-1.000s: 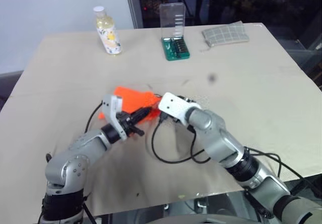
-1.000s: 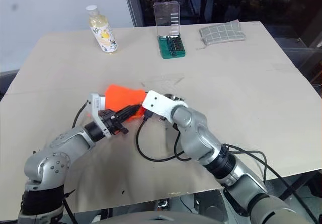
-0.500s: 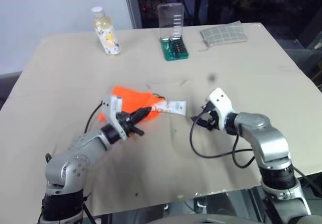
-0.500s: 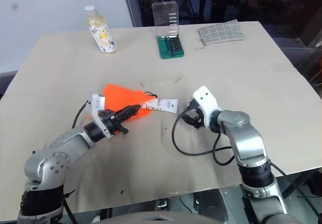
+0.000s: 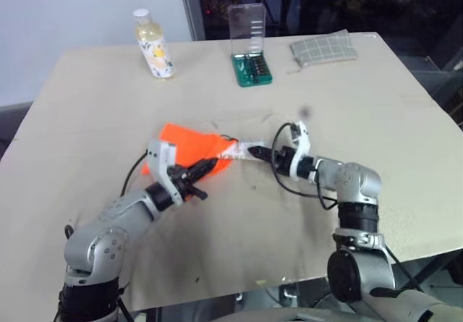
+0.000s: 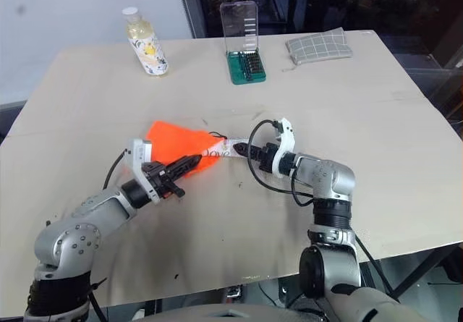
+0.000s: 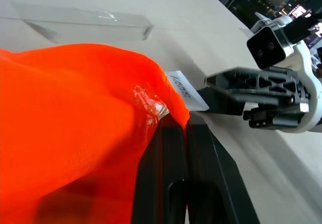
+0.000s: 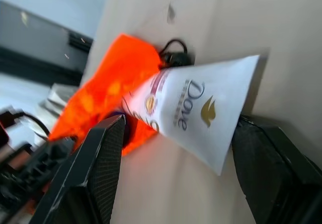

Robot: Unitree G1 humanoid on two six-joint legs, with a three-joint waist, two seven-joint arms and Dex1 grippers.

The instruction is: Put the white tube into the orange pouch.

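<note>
Soft bright orange fabric pouch [image 5: 194,143] pinched at its mouth by closed left gripper [image 5: 210,164], flat white squeeze tube [image 8: 193,112] half inserted, flanked by wide-open right gripper [image 5: 255,150]

A beige table [image 5: 376,105] with a matte, lightly scuffed top and a few small dark marks takes up most of the room seen from the head. Behind its far left corner stands a plain pale wall [image 5: 72,11]. To the right of that wall a grey vertical frame [image 5: 189,7] borders a dark window [image 5: 325,0], where small points of light glint.
</note>
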